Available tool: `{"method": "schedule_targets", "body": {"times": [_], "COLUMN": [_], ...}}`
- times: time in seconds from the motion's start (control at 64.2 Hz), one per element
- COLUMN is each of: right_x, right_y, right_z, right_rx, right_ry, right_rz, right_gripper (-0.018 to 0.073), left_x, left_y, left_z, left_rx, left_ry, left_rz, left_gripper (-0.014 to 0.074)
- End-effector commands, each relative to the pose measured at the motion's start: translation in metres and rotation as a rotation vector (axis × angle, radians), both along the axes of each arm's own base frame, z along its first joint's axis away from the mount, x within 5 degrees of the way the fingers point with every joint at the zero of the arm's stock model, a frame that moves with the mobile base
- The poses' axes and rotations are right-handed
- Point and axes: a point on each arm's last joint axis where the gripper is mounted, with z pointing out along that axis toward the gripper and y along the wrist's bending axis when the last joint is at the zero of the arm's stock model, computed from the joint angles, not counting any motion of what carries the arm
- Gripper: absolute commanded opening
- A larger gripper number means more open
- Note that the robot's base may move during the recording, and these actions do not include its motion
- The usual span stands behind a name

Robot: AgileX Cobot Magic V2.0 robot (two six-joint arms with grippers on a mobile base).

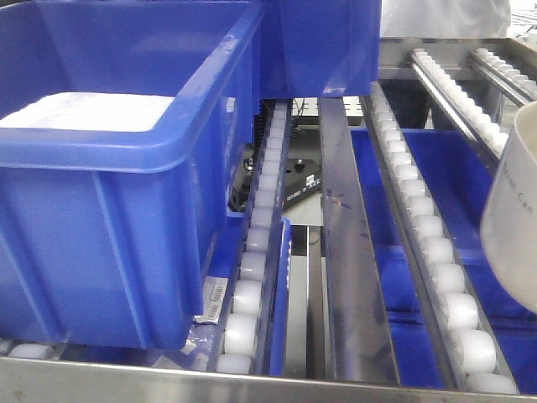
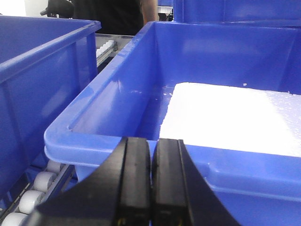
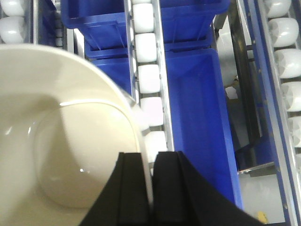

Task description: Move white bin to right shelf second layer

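One step is in hand: I've got the right claw pinching the white bin rim, held above the roller rails; left claw pressed together, idle by the blue crate; next I judge: lower onto rollers, release.

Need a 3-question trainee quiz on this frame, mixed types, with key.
1. True or false: the right pincer grips the white bin by its rim.
2. What fills the blue crate ahead of the left pincer? A) white slab B) bottles C) nothing
3. Fill in: the white bin hangs over rails lined with white ____.

Key: 1 true; 2 A; 3 rollers.
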Motion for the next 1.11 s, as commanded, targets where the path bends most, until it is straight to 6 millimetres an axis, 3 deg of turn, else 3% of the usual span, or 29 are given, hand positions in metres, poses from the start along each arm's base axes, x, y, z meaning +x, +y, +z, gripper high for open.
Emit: {"method": "schedule_targets", "body": {"times": [0.0, 0.374, 0.95, 1.09], "right_x": [0.008, 0.002, 0.0, 0.001], "right_y": [-0.001, 0.0, 0.007, 0.007], "right_z": [0.017, 0.0, -0.004, -0.006], "right_rx": [0.011, 0.016, 0.017, 0.017], "right_ry": [-0.127, -0.116, -0.062, -0.052], "right_rz": [-0.006, -0.003, 0.032, 0.032], "right_gripper": [0.0057, 0.0057, 0.0062, 0.019], "left_x": [-0.001, -0.001, -0.001, -0.001], "left_y": [0.001, 0.001, 0.001, 0.001], "left_z": [-0.001, -0.001, -0.001, -0.001], "left_rx": [-0.011, -0.011, -0.011, -0.011], "left_ry": [-0.072, -0.072, -0.072, -0.072], "left_rz": [0.007, 0.007, 0.007, 0.007], "left_gripper": [0.0085, 0.0085, 0.0085, 0.0085]}}
